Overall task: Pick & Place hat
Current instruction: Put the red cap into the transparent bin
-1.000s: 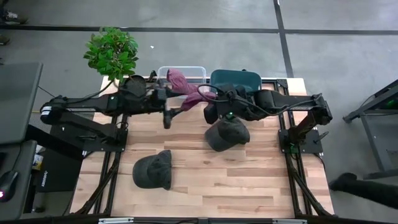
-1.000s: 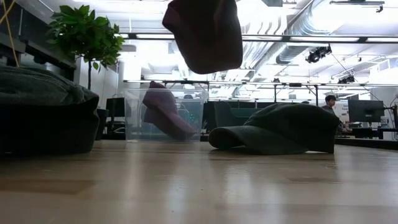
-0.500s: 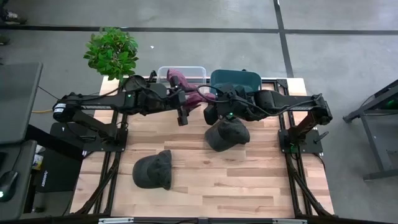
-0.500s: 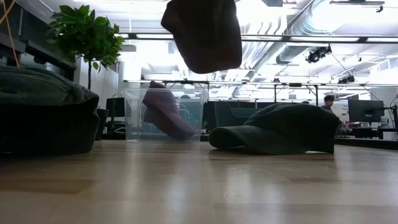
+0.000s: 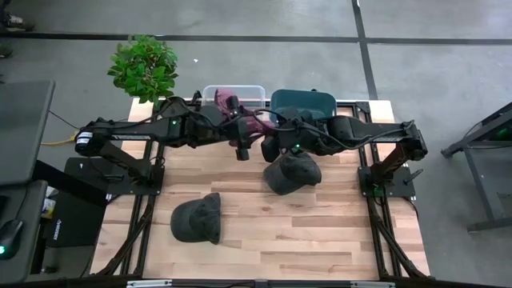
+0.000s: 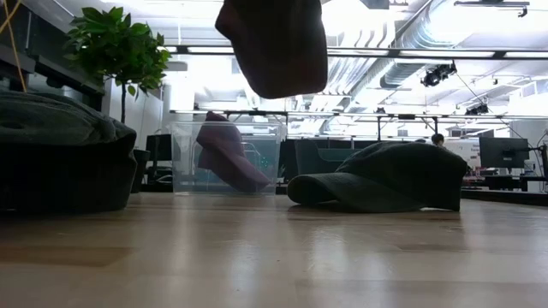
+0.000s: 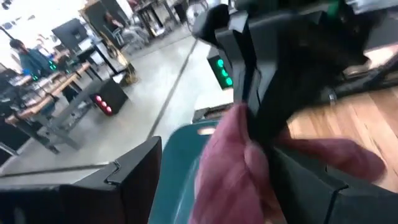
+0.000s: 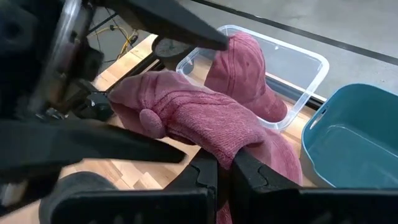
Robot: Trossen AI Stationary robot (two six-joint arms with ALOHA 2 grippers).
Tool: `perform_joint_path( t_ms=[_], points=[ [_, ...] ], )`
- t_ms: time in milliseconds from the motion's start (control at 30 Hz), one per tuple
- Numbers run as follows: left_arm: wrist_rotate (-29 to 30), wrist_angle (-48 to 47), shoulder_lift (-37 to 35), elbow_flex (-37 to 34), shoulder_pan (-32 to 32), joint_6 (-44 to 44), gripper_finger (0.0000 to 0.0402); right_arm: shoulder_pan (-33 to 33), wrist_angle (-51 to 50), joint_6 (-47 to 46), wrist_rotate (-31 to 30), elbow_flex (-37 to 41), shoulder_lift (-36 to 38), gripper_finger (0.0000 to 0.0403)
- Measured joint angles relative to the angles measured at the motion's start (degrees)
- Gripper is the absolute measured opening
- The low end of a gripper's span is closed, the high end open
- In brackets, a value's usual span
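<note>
High view, nearest edge first: a dark cap is seen lying on the wooden table at about 7 o'clock from the table's centre, well apart from both arms. Farther in, a second dark cap is seen at about 1 o'clock from the centre, just below the right gripper. Above mid-table, a maroon hat is held off the wood, pinched between the right gripper's narrowly set fingers, as shown in the right wrist view; in the low view its crown is seen hanging clear of the table. The left gripper is brought in close at 9 o'clock of the right one, beside the same hat; its fingers are partly open, with the left wrist view filled by the maroon fabric and the other arm. At the far edge, a clear plastic bin is seen at 12 o'clock with another maroon hat propped inside, and a teal bin stands just beside it at 1 o'clock. A potted plant is set at the far corner, at 10 o'clock.
</note>
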State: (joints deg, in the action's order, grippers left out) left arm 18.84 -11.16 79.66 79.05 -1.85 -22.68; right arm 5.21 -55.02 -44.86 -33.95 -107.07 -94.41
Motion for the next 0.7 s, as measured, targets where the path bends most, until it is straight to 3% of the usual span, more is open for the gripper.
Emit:
perform_joint_path(
  t_ms=[133, 233, 367, 533, 700],
  points=[
    [1.19, -1.33, 0.35, -0.33, 0.09, -0.57, 0.0253, 0.0, 0.11, -0.02, 0.0, 0.0, 0.0, 0.0005],
    [3.2, -0.94, 0.06, -0.28, 0.11, -1.29, 0.0218, 0.0, 0.25, -0.02, 0.03, 0.0, 0.0, 0.0005],
    [7.36, -1.04, 0.17, -0.31, 0.13, -1.27, 0.0144, 0.0, 0.44, -0.02, 0.04, 0.0, 0.0, 0.0005],
    [7.42, -1.01, 0.15, -0.31, 0.13, -1.07, 0.0025, 0.0, 0.69, 0.34, 0.05, 0.0, 0.0, 0.0005],
    [7.59, -0.98, 0.15, -0.31, 0.11, 2.08, 0.0006, 0.02, 0.91, 0.93, 0.07, 0.0, 0.0, 0.0018]
  ],
)
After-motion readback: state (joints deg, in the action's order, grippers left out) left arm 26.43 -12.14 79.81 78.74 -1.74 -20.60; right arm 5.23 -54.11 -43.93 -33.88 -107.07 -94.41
